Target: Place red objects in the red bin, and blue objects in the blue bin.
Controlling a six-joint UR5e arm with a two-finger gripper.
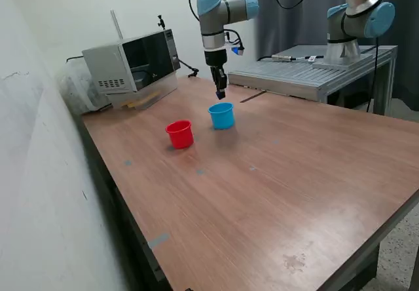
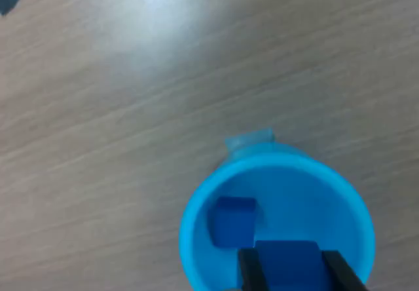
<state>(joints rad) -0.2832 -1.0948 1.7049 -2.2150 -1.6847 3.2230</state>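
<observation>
Gripper (image 2: pixel 289 268) pinching blue cube (image 2: pixel 288 259) over blue cup (image 1: pixel 222 115), mid-bench toward back edge. Second blue cube (image 2: pixel 230 220) inside cup. Cube likely light, rigid; side-face grip suits. Red cup (image 1: pixel 180 134) beside.

The arm (image 1: pixel 222 9) points straight down, jaws narrowly closed.
</observation>
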